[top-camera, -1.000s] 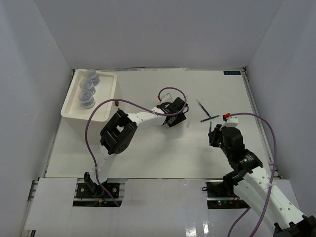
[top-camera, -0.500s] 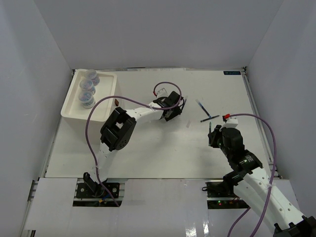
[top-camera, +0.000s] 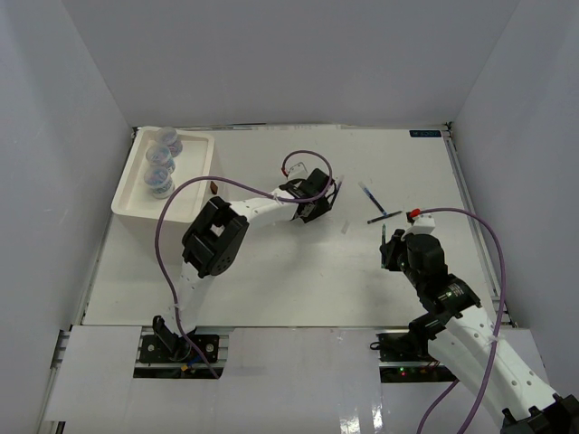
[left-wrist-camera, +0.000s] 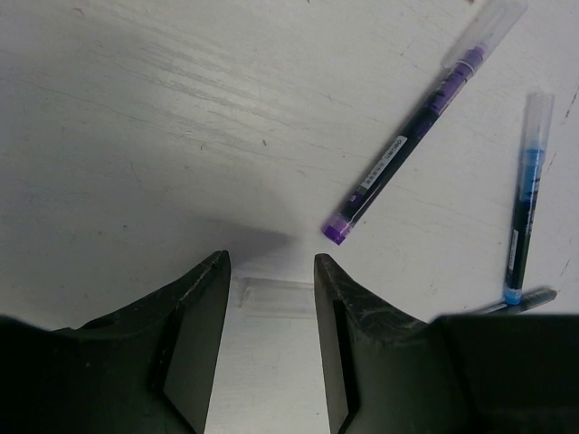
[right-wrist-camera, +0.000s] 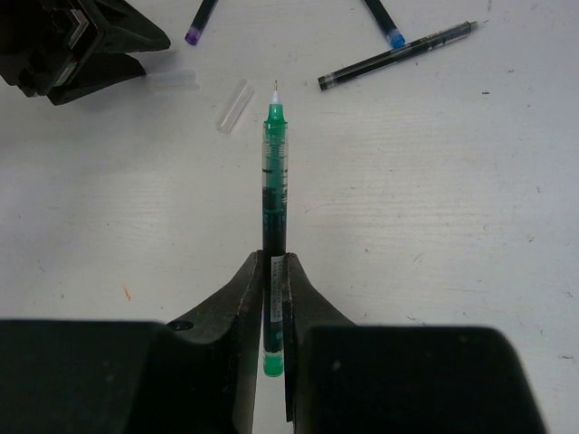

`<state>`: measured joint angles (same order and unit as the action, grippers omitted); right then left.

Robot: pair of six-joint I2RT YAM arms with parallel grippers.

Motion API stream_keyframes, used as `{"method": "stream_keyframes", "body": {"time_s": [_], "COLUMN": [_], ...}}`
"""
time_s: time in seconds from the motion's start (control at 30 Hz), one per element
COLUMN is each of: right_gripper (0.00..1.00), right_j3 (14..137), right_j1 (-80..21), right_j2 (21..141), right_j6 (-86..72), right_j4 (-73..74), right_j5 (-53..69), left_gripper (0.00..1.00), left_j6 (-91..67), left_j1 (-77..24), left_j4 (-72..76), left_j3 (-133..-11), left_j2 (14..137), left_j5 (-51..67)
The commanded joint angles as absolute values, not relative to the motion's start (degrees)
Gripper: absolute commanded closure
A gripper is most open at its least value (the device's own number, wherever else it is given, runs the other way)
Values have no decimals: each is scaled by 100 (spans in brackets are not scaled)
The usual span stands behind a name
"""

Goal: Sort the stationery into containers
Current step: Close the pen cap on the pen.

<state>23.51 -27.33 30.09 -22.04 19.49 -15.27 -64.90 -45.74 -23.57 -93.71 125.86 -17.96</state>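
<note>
2 arms reach over the white table (top-camera: pixel 298 271). Far to the left of the left gripper (left-wrist-camera: pixel 271 262) stands the white box (top-camera: pixel 204 172), and 3 clear jars (top-camera: pixel 159 159) sit in its top tray. The left gripper is low over the table with its jaws partly apart. A clear cap (left-wrist-camera: pixel 271 297) lies on the table between its fingers, and I cannot tell if they touch it. Ahead of it to the right lie a purple pen (left-wrist-camera: pixel 412 140) and a blue pen (left-wrist-camera: pixel 525 208), apart from each other. The right gripper (right-wrist-camera: pixel 274 258) has its jaws narrow, clamped on a green pen (right-wrist-camera: pixel 273 172) whose tip points straight ahead. Just ahead-left of this tip lies a second cap (right-wrist-camera: pixel 233 106), and farther ahead to the right lies a black pen (right-wrist-camera: pixel 398 56).
</note>
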Motion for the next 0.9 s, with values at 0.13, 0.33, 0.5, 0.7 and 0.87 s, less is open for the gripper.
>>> {"method": "stream_keyframes", "body": {"time_s": [0.13, 0.33, 0.5, 0.7, 0.87], "right_gripper": [91, 91, 91, 91, 91], "right_j3": [2303, 2294, 2285, 2285, 2285], "right_j1": [-2716, -2716, -2716, -2716, -2716], "right_j2": [2944, 2927, 2900, 2883, 2900], "right_j6": [-2180, -2188, -2180, -2180, -2171], "right_j4": [1687, 1679, 1687, 1687, 1687], "right_j5": [-1512, -1512, -1512, -1512, -1512], "left_gripper": [48, 51, 53, 56, 58], "left_j6": [-6109, -5968, -5626, -5168, -4659], "left_j1": [-4746, -4834, -4983, -5089, -5142], "left_j4": [-2944, -3120, -3164, -3155, -3067], "left_j3": [-9764, -9862, -9844, -9651, -9501], "left_j2": [13016, 13148, 13096, 13052, 12920], "left_j5": [-1520, -1555, -1836, -1898, -1969]}}
